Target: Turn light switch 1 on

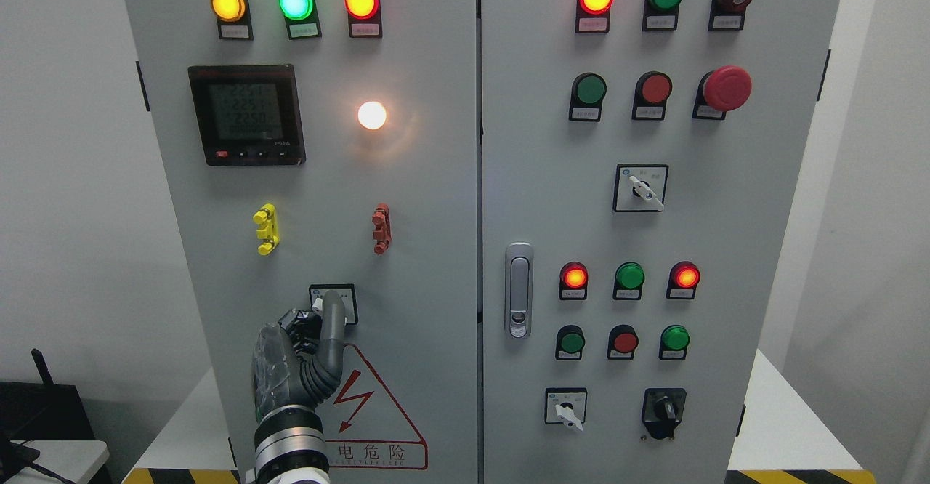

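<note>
Light switch 1 [349, 302] is a small rotary switch on a white square plate, low on the left cabinet door [429, 266]. My left hand [320, 317] reaches up from the bottom edge and is on it. A grey finger [333, 313] lies straight up over the knob and hides it. The other fingers are curled just left of the plate. A round white lamp [372, 115] above the switch glows brightly. My right hand is not in view.
The left door also carries a digital meter [247, 115], yellow [266, 229] and red [381, 228] clips, and a lightning warning sign [378, 426]. The right door [654, 222] has a handle [518, 289], lamps, push buttons and rotary switches.
</note>
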Robot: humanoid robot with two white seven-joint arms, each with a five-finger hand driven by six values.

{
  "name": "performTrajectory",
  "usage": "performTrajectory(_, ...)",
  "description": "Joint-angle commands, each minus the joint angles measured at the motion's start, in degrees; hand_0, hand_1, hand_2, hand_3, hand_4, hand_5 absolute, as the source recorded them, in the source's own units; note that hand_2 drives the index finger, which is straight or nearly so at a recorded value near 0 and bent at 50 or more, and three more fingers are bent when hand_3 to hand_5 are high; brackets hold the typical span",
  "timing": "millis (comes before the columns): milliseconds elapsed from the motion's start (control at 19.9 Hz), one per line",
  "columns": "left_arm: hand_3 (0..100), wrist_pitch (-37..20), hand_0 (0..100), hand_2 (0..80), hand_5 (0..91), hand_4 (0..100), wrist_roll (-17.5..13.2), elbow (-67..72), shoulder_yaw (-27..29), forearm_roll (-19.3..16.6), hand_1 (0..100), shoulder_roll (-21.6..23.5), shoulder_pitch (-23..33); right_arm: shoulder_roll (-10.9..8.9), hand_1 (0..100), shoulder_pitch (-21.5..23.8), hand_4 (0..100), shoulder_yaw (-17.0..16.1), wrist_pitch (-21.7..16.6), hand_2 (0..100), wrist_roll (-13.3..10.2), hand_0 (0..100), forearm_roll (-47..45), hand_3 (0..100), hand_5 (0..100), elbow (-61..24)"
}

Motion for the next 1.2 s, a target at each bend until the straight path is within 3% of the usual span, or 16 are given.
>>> performTrajectory(0,79,-0.32,30,48.9,85.9,85,0.41,-0.43,0.12,0.08,22,-0.05,0.94,-0.07,39,-0.06,0,0.97,0.04,0,-0.04,12,-1.41,0,0,0.00)
performTrajectory(602,80,-5.68,23,49.5,86.0,85,0.06,-3.51,-0.05,0.17,23,0.03,7.61,-0.07,39,0.03,0,0.97,0.04,0,-0.04,12,-1.41,0,0,0.00)
performTrajectory(802,82,-15.42,23,50.3,86.0,86,-0.38,-3.78,0.91,0.08,23,0.30,13.40,0.01,39,0.03,0,0.97,-0.05,0,-0.04,12,-1.41,0,0,0.00)
performTrajectory(952,82,-19.73,22,50.7,85.9,86,-1.35,-3.86,3.19,0.08,23,0.47,18.24,0.01,39,0.03,0,0.97,-0.05,0,-0.04,12,-1.41,0,0,0.00)
performTrajectory(1153,84,-35.79,22,51.1,85.6,87,-8.81,-2.11,12.31,0.34,20,1.35,27.46,-0.07,39,0.03,0,0.97,-0.05,0,-0.04,12,-1.41,0,0,0.00)
